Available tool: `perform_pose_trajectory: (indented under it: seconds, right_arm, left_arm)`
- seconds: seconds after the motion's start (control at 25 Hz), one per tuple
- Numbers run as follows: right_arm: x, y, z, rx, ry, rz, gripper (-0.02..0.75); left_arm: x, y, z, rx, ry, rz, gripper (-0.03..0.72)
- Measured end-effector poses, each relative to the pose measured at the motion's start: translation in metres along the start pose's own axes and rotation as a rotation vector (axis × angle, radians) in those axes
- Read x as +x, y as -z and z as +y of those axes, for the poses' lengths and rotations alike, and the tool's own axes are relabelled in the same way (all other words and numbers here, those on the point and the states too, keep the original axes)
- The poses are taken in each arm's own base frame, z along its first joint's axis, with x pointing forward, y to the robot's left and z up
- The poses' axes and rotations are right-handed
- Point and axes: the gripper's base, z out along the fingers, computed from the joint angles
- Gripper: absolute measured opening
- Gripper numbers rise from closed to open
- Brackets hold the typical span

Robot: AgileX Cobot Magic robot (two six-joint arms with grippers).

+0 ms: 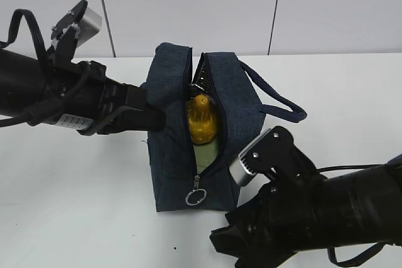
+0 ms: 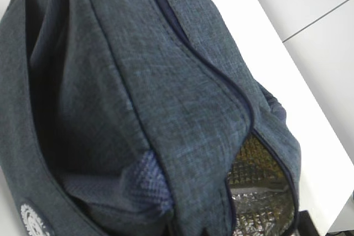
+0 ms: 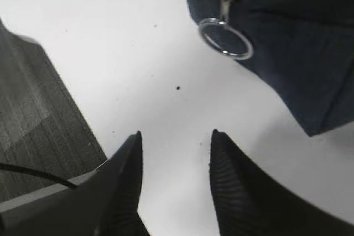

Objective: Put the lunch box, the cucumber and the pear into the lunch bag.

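Note:
The navy lunch bag stands mid-table with its zipper open; it fills the left wrist view. The yellow-orange pear sits in the opening, above the pale green lid of the lunch box. The cucumber is hidden. My left gripper is pressed into the bag's left side. Bunched fabric hides its fingers, and it seems shut on it. My right gripper is low in front of the bag, open and empty, a little short of the metal ring pull.
The ring pull hangs at the bag's front bottom. A loop handle juts out to the right. Silver foil lining shows inside. The white table's edge is close on the right wrist view's left.

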Motion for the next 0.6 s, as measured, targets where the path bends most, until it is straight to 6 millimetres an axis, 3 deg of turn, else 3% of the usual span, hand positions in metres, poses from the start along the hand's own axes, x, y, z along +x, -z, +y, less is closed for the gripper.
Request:
perform_pose_trajectory:
  seconds: [0.6]
  right_arm:
    - [-0.020,-0.019,-0.015,0.064,0.163,0.009,0.370]
  left_arm:
    - [0.000,0.000,0.000,-0.003,0.002,-0.003,-0.014]
